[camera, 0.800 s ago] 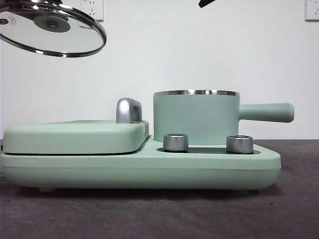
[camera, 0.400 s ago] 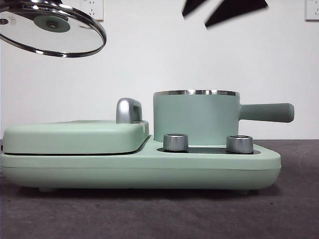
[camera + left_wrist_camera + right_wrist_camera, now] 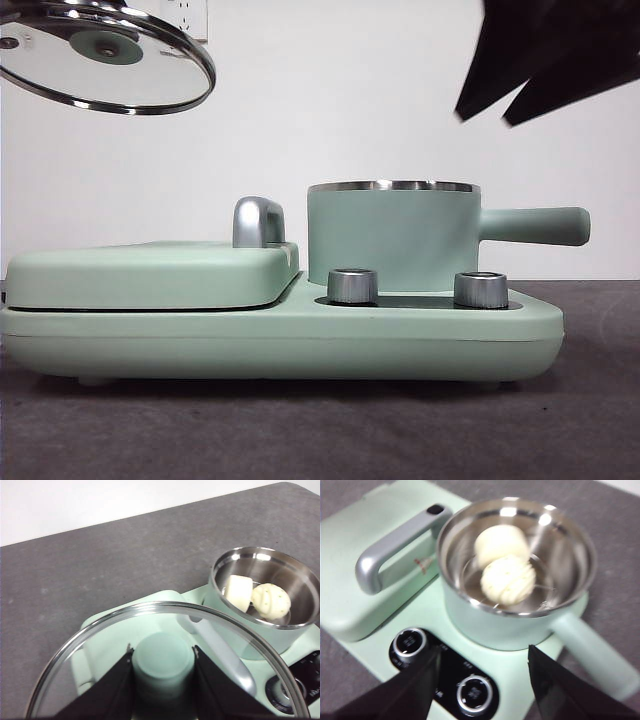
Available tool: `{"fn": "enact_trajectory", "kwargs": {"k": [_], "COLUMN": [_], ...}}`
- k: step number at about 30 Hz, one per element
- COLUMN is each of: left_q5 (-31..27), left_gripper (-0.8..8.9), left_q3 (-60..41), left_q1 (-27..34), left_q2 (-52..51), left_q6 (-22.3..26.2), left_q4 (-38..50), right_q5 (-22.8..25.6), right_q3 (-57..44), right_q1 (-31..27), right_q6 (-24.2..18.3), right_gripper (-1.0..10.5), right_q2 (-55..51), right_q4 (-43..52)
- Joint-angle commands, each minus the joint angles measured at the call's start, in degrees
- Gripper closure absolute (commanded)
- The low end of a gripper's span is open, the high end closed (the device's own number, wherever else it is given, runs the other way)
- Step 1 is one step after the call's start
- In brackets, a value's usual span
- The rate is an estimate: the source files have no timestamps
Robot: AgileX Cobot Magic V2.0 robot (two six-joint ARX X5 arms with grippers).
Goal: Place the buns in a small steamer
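In the front view, the right gripper (image 3: 497, 112) had come much lower and further to the side than half a second before, now large and dark above the handle of the small steamer (image 3: 392, 238). The glass lid (image 3: 105, 55) hung at the same place, high above the flat griddle (image 3: 150, 274). No writing could be read.

In the left wrist view, the left gripper (image 3: 162, 661) was closed on the green knob (image 3: 163, 662) of the lid. Beyond it, both buns lay inside the steamer.

In the right wrist view, the right gripper (image 3: 483, 660) stood wide apart and held nothing. Ahead of it the smooth bun (image 3: 500, 542) touched the pleated bun (image 3: 508, 579) in the steamer. Two dials (image 3: 410, 643) sat on the worktop appliance near the gripper; their marks were too blurred to read.
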Motion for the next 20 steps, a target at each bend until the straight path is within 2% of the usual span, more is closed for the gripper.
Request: {"fn": "enact_trajectory", "kwargs": {"k": [1,9,20], "left_q5": [0.26,1.11,1.55], "left_gripper": [7.98,7.98,7.99], "left_q3": [0.96,0.96,0.98], "left_q1": [-0.85,-4.00,-10.47], "left_q2": [1.05,4.00,12.74], "left_q6": [0.11,-0.07,-0.07], "left_q4": [2.21,7.43,23.41], "right_q5": [1.49,4.02,4.02], "right_q3": [0.44,0.44,0.44], "right_q1": [-0.31,-3.63,-5.64], "right_q6": [0.55,0.13,0.24], "right_gripper": [6.7,6.7,6.7], "right_q2": [-2.75,-11.98,-20.11], "right_q4": [-1.20,-6.21,-11.28]}}
